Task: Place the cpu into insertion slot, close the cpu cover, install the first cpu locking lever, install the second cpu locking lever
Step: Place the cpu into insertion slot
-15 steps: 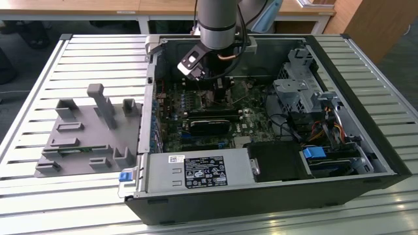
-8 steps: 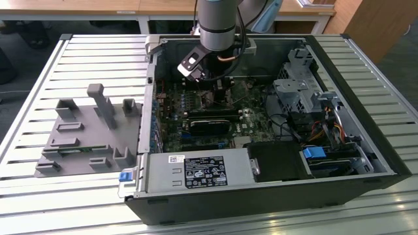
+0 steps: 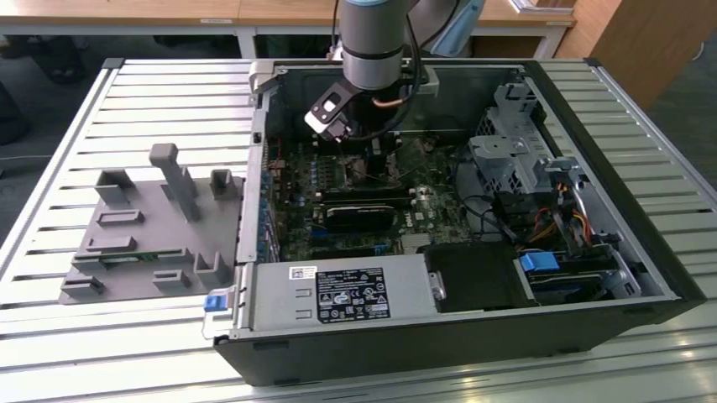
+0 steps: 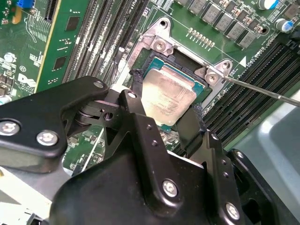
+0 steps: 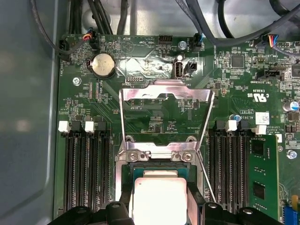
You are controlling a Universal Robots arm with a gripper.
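Note:
In both wrist views the cpu [image 4: 174,86] [image 5: 159,190] shows its silver-grey face and lies level in the insertion slot [image 4: 158,45], a square socket with a silvery rim. My gripper [image 4: 165,102] [image 5: 159,208] straddles the chip, its black fingers [image 4: 137,91] pressing on two opposite edges. The cpu cover [image 5: 164,93], a thin silvery frame with a big window, stands swung up behind the socket. A thin locking lever [image 4: 262,90] sticks out sideways, unlatched. In the exterior view my gripper [image 3: 356,158] hangs low over the motherboard inside the open case.
Long black memory slots [image 5: 84,173] flank the socket, and a green memory module [image 5: 260,178] stands on one side. A labelled grey power box [image 3: 336,294] fills the case's near corner. A drive cage [image 3: 515,155] and cables sit at the exterior view's right, a grey fixture [image 3: 146,227] at its left.

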